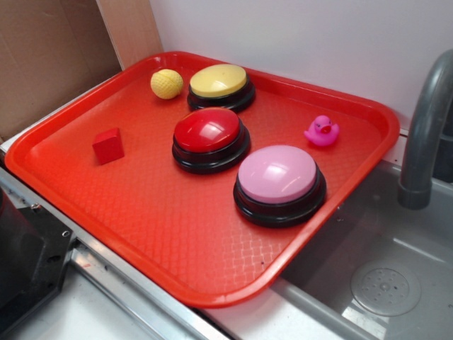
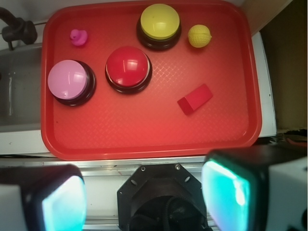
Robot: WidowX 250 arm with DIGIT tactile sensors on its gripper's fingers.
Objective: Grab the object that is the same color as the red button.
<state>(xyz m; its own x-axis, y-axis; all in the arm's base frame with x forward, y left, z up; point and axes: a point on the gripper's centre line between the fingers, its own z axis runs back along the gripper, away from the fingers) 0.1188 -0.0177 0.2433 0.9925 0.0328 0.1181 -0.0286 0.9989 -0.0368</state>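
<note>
On tray (image 1: 177, 234): cube (image 1: 108, 146) lies apart from red button (image 1: 209, 134). Gripper (image 2: 147, 197) above near edge, fingers (image 2: 65, 204) spread, empty.

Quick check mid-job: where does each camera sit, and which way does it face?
Exterior: off to one side, angled down across the red plastic tray; no gripper in view.
Wrist: on the arm, looking straight down; gripper open at bottom edge.
Both show the small red cube and glossy red dome button.

Exterior: oblique, close, from the tray's (image 1: 212, 262) corner. Wrist: straight down from high above; same tray (image 2: 144, 137) shared.
</note>
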